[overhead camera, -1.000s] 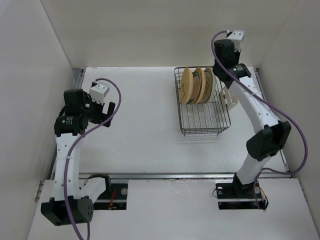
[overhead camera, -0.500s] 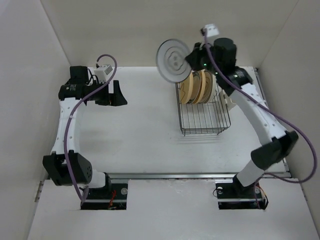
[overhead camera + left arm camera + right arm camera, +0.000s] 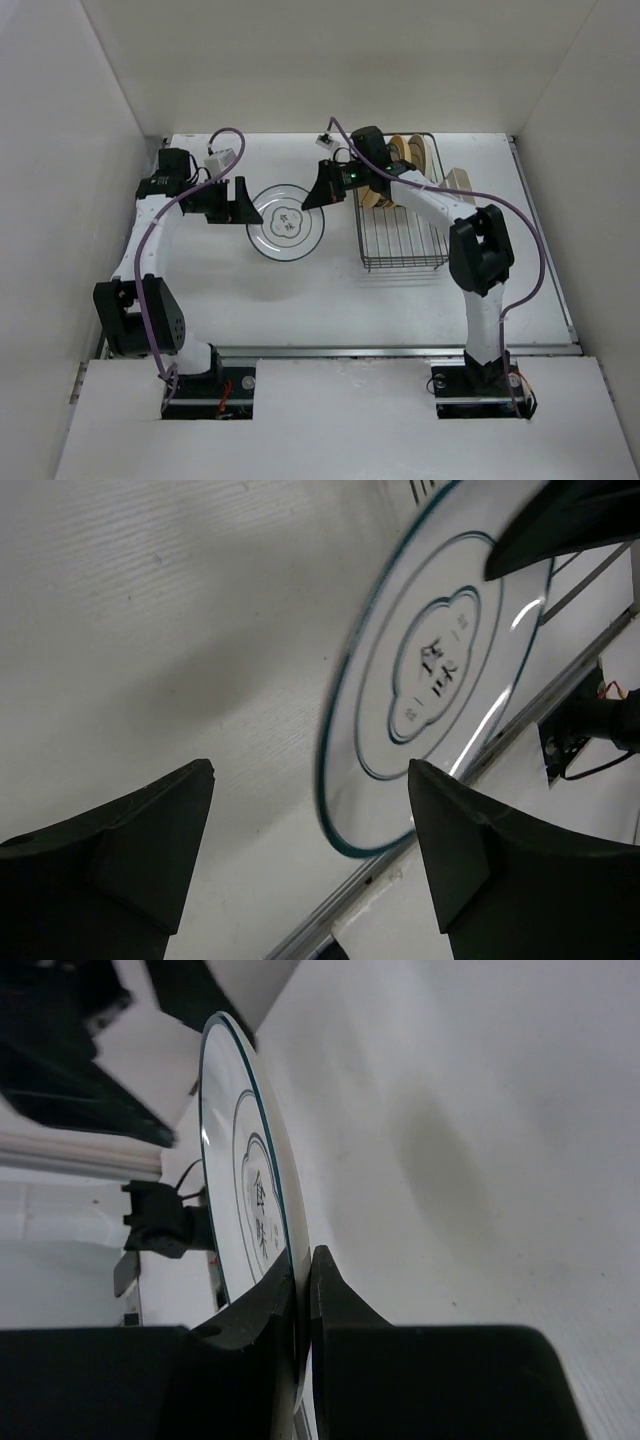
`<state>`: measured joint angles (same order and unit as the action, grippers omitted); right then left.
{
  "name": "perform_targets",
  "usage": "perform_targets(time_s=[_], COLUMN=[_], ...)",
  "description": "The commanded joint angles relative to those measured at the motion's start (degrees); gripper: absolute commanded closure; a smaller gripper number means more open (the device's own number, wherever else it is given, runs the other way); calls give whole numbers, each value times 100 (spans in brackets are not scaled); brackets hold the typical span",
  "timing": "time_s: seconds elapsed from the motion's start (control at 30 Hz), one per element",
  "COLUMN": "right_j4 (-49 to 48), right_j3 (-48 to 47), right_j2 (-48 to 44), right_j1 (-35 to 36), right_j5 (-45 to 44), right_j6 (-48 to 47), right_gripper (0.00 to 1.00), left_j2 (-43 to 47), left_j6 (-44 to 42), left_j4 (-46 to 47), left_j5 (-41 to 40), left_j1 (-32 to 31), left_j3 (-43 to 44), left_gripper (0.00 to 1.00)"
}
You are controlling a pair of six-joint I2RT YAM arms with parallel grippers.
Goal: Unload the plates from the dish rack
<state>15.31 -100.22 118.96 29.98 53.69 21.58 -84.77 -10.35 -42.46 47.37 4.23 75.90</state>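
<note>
My right gripper (image 3: 318, 192) is shut on the rim of the white plate with thin dark rings (image 3: 287, 222) and holds it low over the table, left of the dish rack (image 3: 405, 240). In the right wrist view the plate (image 3: 245, 1200) shows edge-on, pinched between my fingers (image 3: 340, 1300). My left gripper (image 3: 240, 203) is open and empty at the plate's left rim. In the left wrist view the plate (image 3: 440, 670) lies just ahead of the spread fingers (image 3: 150, 840). Yellow-tan plates (image 3: 402, 150) stand upright in the rack's far end.
A beige caddy (image 3: 458, 182) hangs on the rack's right side. White walls enclose the table on the left, back and right. A metal rail (image 3: 340, 350) runs along the table's near edge.
My right arm lifted the white ringed plate out of the rack, then swung it left and down over the table. My left arm reached right toward the plate.
</note>
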Motion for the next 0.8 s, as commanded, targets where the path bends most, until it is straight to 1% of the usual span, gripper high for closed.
perform_targets(time_s=[0.0,0.03,0.1,0.17,0.23,0.3,0.33,0.37,0.43,0.47,0.5,0.53,0.6,0.63,0.67,0.73,0.77], right_j4=[-898,-898,-898,-898,-898,-811,-741,-627,-214,-47,137,443,709,945,1069,1359,1439], right_j3=[-94,-94,-94,-41,-41,-41,-111,-111,-226,-339,-418,-558,-673,-726,-779,-779,-727], right_j2=[-312,-312,-312,-259,-259,-259,-259,-259,-259,-259,-259,-259,-425,-513,-757,-1066,-1398], right_j1=[122,122,175,175,175,175,175,175,175,175,175,106,44,43,-18,-18,-88], right_j5=[871,941,994,994,941,758,670,547,99,-68,-252,-611,-1139,-1864,-2341,-3413,-4384], right_j6=[250,250,250,250,250,250,198,127,4,-127,-189,-242,-295,-295,-295,-295,-347], right_gripper=[100,100,100,100,100,100,100,99,84,71,43,38,32,32,32,29,27], left_j2=[-66,-66,-66,-118,-171,-223,-224,-276,-338,-338,-338,-338,-338,-338,-408,-635,-750], left_j6=[-257,-257,-309,-310,-310,-310,-258,-257,-257,-196,-135,66,348,497,821,1191,1358], left_j4=[97,97,97,28,-131,-332,-403,-482,-605,-606,-545,-370,-106,43,366,650,790], left_j5=[255,194,193,412,762,852,852,765,607,450,387,317,98,9,-70,-306,-308], left_j1=[25,25,25,25,25,25,25,25,25,25,25,25,25,25,25,209,297], left_j3=[-172,-250,-304,-304,-172,-85,-84,64,144,145,145,145,92,5,4,-66,-66], left_gripper=[25,25,30,37,59,92,100,100,100,100,100,100,100,100,100,100,100])
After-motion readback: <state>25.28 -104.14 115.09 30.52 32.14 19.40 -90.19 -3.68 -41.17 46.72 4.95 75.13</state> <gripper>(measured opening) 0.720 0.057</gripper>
